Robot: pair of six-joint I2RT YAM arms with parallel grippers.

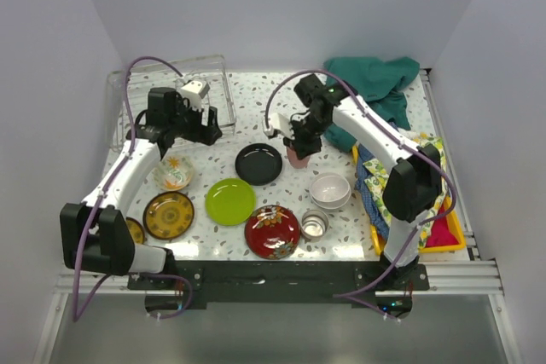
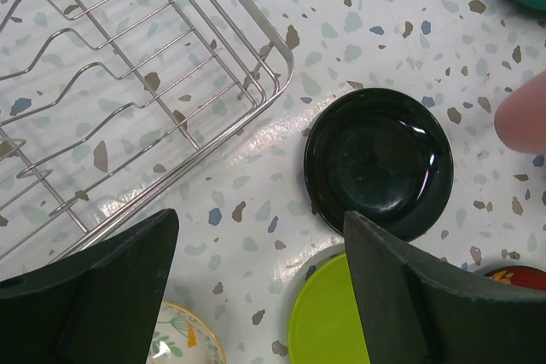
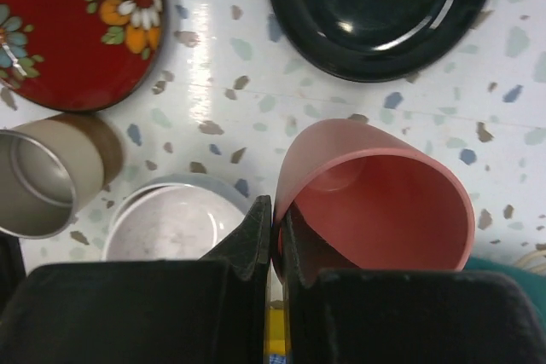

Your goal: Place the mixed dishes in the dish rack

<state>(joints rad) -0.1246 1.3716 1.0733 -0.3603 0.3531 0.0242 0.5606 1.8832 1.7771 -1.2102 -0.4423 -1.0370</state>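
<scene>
My right gripper (image 1: 299, 144) (image 3: 275, 206) is shut on the near rim of the salmon-pink cup (image 1: 298, 158) (image 3: 384, 202), one finger inside and one outside. Around it lie the black plate (image 1: 258, 164) (image 3: 384, 6), the red floral plate (image 1: 273, 231) (image 3: 77, 23), the steel cup (image 1: 314, 224) (image 3: 43, 181) and the white bowls (image 1: 330, 190) (image 3: 171, 223). My left gripper (image 1: 209, 130) (image 2: 260, 219) hangs open and empty beside the corner of the wire dish rack (image 1: 223, 83) (image 2: 128, 83). Under it show the lime-green plate (image 1: 230, 201) (image 2: 328, 317) and a floral bowl (image 1: 173, 173) (image 2: 183, 338).
A brown-gold plate (image 1: 168, 215) lies at the front left, with another dish (image 1: 135, 230) partly under the left arm. A teal cloth (image 1: 375, 83) is heaped at the back right. A yellow tray (image 1: 448, 232) with patterned cloths (image 1: 375, 181) lines the right edge.
</scene>
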